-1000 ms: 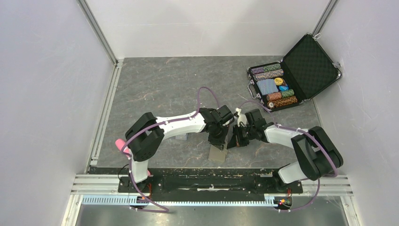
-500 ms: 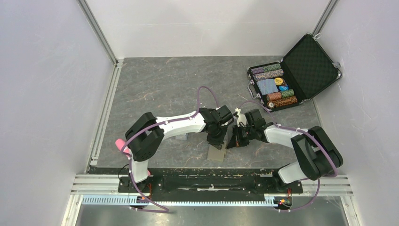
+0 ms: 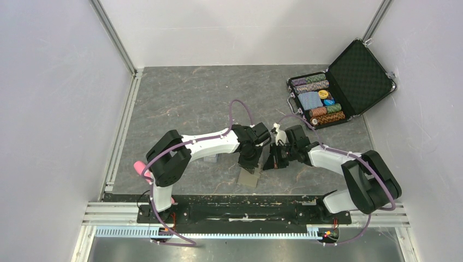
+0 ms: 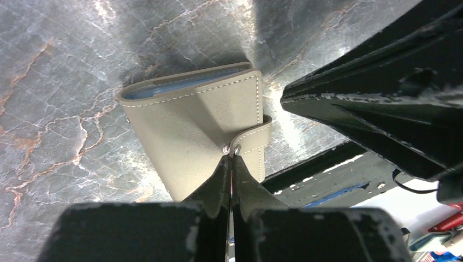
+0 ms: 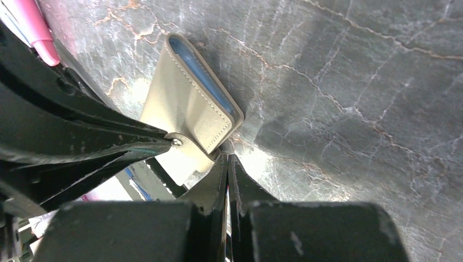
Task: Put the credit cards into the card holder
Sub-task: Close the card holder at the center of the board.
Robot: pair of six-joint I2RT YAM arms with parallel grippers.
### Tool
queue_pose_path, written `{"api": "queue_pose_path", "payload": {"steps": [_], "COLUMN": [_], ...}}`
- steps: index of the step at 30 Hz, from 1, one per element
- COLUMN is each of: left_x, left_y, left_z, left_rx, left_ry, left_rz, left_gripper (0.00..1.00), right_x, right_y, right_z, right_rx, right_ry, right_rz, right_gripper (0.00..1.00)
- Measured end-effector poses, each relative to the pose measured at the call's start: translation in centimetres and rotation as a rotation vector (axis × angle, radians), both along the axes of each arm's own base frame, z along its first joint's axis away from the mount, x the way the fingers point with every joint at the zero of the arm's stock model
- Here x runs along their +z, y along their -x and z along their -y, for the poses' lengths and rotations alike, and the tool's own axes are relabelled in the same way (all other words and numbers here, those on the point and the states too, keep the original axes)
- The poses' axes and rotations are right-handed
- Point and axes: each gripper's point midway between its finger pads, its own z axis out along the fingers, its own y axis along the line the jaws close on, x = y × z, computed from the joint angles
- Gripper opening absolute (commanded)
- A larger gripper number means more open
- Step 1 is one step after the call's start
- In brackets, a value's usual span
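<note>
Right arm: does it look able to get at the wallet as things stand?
Probably yes. The right end effector, shut, sits tip-first at the wallet's corner with nothing between. The left end effector pinches the snap tab beside it, so that spot is taken.

L claw, card holder [image 3: 249, 178] shifted slightly left.

On table [image 3: 180, 103]: card holder [image 3: 250, 178] front-centre; chip case [image 3: 349, 82] back R corner, well apart.

One card holder [image 4: 191, 136], one poker-chip case [image 3: 360, 73], two arms [image 3: 207, 143] [image 3: 327, 155].
</note>
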Motion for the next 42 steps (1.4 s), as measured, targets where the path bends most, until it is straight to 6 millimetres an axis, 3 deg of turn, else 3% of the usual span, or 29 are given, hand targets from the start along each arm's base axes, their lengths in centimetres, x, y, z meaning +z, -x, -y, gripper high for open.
{"api": "queue_pose_path", "payload": {"steps": [17,31,42], "left_x": [-0.7,-0.9,-0.4], "left_y": [0.0,0.7,0.5], "left_z": [-0.6,-1.6,-1.2], "left_rx": [0.004,0.002,0.002], "left_ry": [-0.035,-0.078,-0.043], "left_rz": [-0.003,-0.03,-0.009], "left_gripper": [0.02,0.02,0.02], "right_x": [1.7,0.4,-0.3], "right_y": [0.1,0.0,-0.6], "right_z": [-2.7,-3.8,-4.5], "right_rx": [0.055,0.053,0.052], "right_ry": [-0.096,-0.081,-0.051], "right_rz": [0.048,0.037,0.004], "right_gripper": [0.0,0.0,0.0]}}
